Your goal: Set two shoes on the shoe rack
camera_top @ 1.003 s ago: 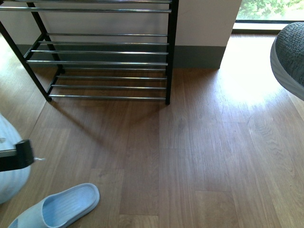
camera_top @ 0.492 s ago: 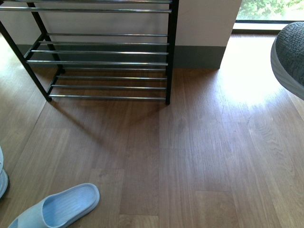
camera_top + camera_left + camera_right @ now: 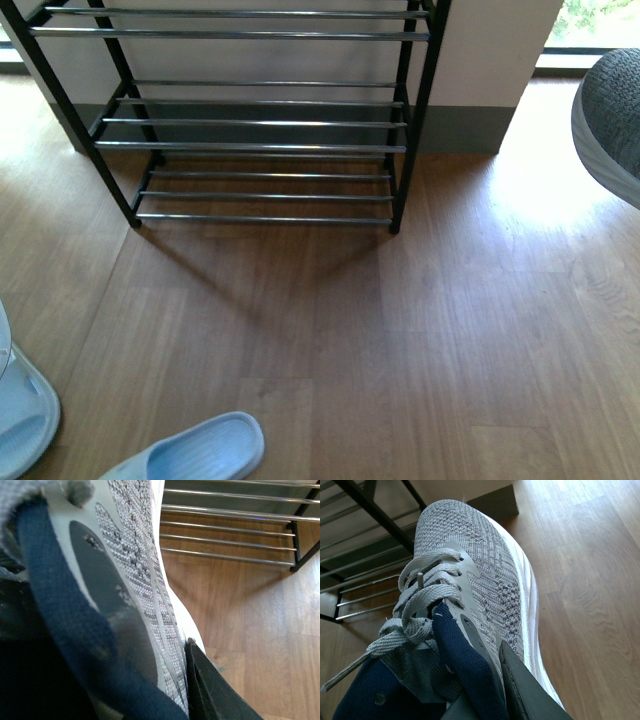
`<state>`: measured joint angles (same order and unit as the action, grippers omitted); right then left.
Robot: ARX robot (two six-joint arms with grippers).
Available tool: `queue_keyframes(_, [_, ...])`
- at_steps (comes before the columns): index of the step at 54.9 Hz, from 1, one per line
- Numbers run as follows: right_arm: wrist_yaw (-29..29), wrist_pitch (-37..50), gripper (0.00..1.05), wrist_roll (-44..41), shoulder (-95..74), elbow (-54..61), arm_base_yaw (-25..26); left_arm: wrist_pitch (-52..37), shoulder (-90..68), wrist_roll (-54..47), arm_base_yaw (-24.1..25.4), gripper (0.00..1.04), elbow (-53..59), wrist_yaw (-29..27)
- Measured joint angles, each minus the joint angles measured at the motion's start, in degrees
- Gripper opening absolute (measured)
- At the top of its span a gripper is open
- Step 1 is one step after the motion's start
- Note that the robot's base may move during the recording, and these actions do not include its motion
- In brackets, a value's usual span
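The shoe rack [image 3: 265, 122], black frames with chrome rods, stands against the wall ahead and holds nothing on the shelves in view. My left gripper [image 3: 167, 657] is shut on the left shoe [image 3: 130, 555], a grey knit sneaker with navy lining; one black finger [image 3: 210, 690] presses its outer side, above the floor just in front of the rack [image 3: 230, 527]. My right gripper [image 3: 482, 660] is shut on the right shoe [image 3: 485, 575], finger [image 3: 525, 690] outside the collar, toe pointing towards the rack [image 3: 370, 510]. In the front view this shoe [image 3: 612, 120] hangs at the right edge.
A light blue slipper [image 3: 195, 452] lies on the wooden floor near the bottom left. A second pale blue shape [image 3: 22, 415] sits at the left edge; I cannot tell what it is. A white wall with a grey skirting [image 3: 460, 130] stands behind the rack.
The front view has swung left: rack and slipper now sit further right in the picture. The left gripper with its shoe has left the front view. The right shoe keeps its place.
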<state>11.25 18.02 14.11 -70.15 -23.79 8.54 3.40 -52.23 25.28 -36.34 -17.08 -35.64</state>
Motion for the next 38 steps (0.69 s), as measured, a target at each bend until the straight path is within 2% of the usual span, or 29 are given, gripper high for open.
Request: queue_keyframes(38, [-0.02,0.04,0.01,0.00,0.02,0.00,-0.17,0.00,0.00,0.00,0.11,0.02,0.02,-0.33])
